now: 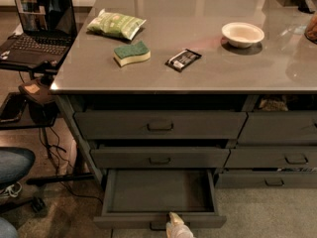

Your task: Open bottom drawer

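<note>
The bottom drawer stood well out from the cabinet, its dark grey floor and side walls open to view under the two taller drawers of the same stack, the middle drawer directly above it and the top drawer above that, both shut flush. The drawer's slim front panel lay at the very bottom of the view, nearest the camera, with its small loop handle at the centre of that panel. The gripper, a pale shape reaching up from the lower edge of the view, sat at the drawer's front just right of the handle and touching or all but touching the panel; most of it was cut off by the edge, so whether it had hold of the handle or merely rested beside it could not be told. Up past the drawer, on the grey countertop, lay a green snack bag, a green and yellow sponge, a dark wrapped bar and a white bowl, none of them involved. To the drawer's right, the slim drawer of the neighbouring stack was closed. Judging by how much of the interior showed, the opening looked essentially done; what seemed left was at most a little more pull to full extension, then letting go and backing the arm away.
</note>
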`<action>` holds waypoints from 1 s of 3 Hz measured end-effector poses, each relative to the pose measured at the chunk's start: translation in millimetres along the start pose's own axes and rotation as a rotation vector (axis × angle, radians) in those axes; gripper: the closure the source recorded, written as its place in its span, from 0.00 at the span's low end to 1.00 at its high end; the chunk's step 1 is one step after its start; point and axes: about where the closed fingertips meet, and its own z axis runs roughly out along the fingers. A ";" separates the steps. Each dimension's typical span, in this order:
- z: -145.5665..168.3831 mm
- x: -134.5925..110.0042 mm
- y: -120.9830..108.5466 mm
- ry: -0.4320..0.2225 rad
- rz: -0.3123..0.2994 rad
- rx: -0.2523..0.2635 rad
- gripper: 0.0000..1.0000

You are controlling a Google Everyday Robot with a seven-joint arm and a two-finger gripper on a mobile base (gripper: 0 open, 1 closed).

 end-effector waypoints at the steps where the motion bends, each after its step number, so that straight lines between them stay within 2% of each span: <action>1: 0.0 0.0 0.0 0.000 0.000 0.000 0.35; 2: 0.0 0.0 0.0 0.000 0.000 0.000 0.11; 3: 0.0 -0.1 0.1 0.000 0.000 0.000 0.00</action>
